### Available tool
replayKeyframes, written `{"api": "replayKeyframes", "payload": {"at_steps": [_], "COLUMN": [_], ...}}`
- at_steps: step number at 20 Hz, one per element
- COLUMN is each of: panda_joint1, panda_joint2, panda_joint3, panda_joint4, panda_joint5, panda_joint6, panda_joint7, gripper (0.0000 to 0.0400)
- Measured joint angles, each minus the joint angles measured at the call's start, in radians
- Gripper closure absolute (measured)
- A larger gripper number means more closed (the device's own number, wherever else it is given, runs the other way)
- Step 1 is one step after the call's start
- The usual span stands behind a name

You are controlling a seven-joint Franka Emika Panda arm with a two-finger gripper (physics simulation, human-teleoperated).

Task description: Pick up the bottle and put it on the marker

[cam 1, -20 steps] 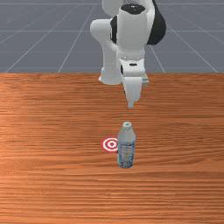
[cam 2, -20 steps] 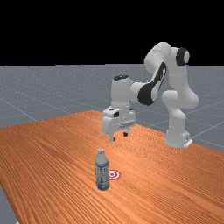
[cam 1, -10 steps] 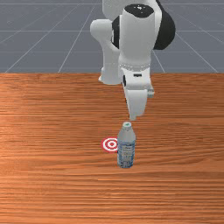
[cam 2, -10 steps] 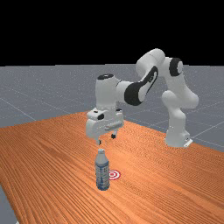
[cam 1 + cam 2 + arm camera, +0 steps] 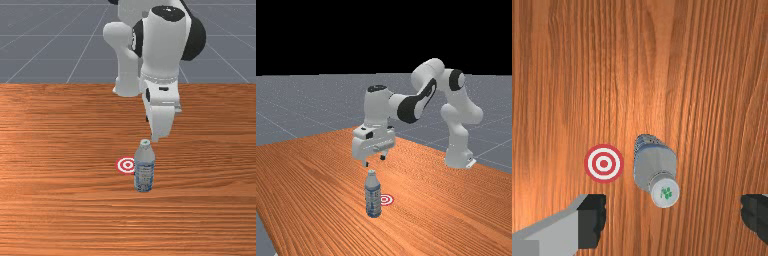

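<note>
Step in hand, as I judge it: final alignment over the bottle [image 5: 654, 167], ahead of the grasp. Nothing lifted; the placing part of the task is all to do.

Observed: bottle upright on the desk [image 5: 60, 200], just beside the marker [image 5: 603, 163] and off it. The marker lies flat on the front view's left side of the bottle. My hand [image 5: 374, 161] is spread wide and holds nothing; in the far view the fingertips stand above the cap [image 5: 665, 193]. In the wrist view the cap sits between the two fingers [image 5: 592, 220] sideways, slightly nearer the one on the marker's side, and short of the line joining them. The front view agrees in part: fingertips a little to its right of the cap.

Method: trim a little toward the marker's side to even the gaps, then lower straight down, checking that the cap comes onto the finger line. Keep the spread full until the fingers flank the body below the shoulder; the sloping neck would likely give a poor hold. Close evenly, so neither finger pushes first.

Risks: a fingertip catching the cap on the way down could tip so tall and narrow a thing. After grasp, lift only modestly; the carry is short
</note>
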Motion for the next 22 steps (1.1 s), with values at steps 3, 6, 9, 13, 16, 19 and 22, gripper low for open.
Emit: {"api": "replayKeyframes", "payload": {"at_steps": [3, 6, 9, 13, 16, 19, 22], "panda_joint1": [-0.011, -0.012, -0.012, -0.012, -0.017, -0.034, -0.042], "panda_joint2": [0.054, 0.051, 0.191, 0.103, 0.099, 0.096, 0.091], "panda_joint3": [0.012, 0.011, 0.014, 0.008, -0.003, -0.002, 0.005], "panda_joint4": [0.094, 0.044, 0.245, 0.061, 0.055, 0.05, 0.05], "panda_joint5": [0.026, 0.024, 0.032, 0.034, 0.046, 0.042, 0.032], "panda_joint6": [-0.076, -0.012, -0.181, -0.017, -0.016, -0.012, -0.017], "panda_joint7": [-0.021, -0.018, -0.027, 0.007, 0.052, 0.007, -0.047], "gripper": [0.0, 0.0, 0.0, 0.0, 0.0, 0.0, 0.0]}}
